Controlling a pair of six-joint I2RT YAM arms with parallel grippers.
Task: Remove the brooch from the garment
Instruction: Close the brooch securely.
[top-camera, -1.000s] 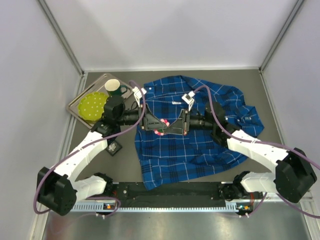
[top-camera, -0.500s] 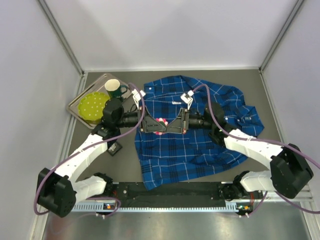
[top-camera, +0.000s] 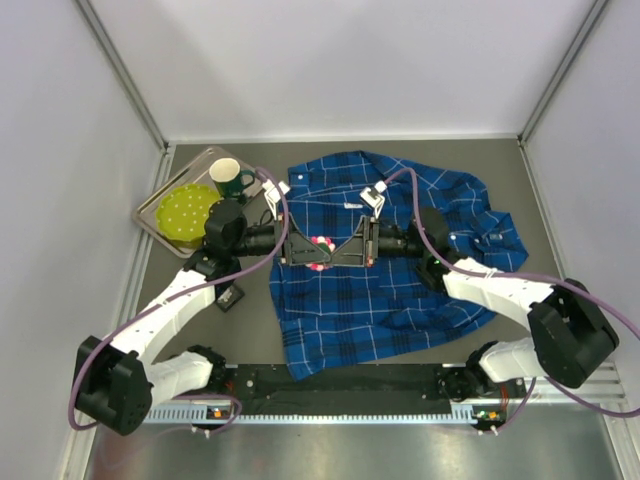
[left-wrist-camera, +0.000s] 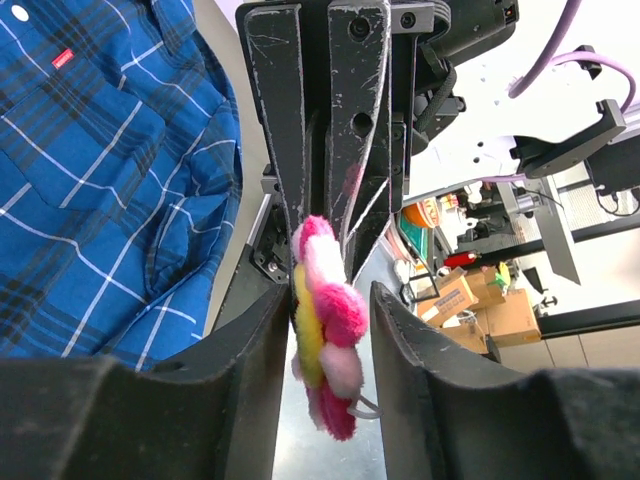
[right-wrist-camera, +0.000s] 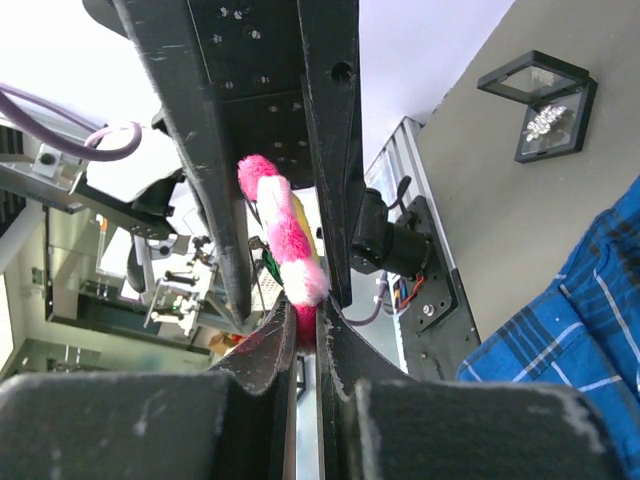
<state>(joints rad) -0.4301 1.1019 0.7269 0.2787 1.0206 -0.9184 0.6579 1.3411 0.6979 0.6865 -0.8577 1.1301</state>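
The garment, a blue plaid shirt, lies spread on the table; it also shows as the shirt and the shirt in the wrist views. Above its chest my two grippers meet tip to tip. The brooch, a fluffy pink, yellow and white flower, hangs between them. My right gripper is shut on the brooch at its lower pink edge. My left gripper stands open around the brooch, one finger against the yellow side, a small gap at the other.
A metal tray at the back left holds a green plate and a dark green mug. A small black-framed case with a silvery ornament, the same case, lies left of the shirt. Grey walls close in the table.
Both grippers have shifted slightly to the left with the brooch between them. The left jaws have narrowed around the brooch. The right grip has not changed.
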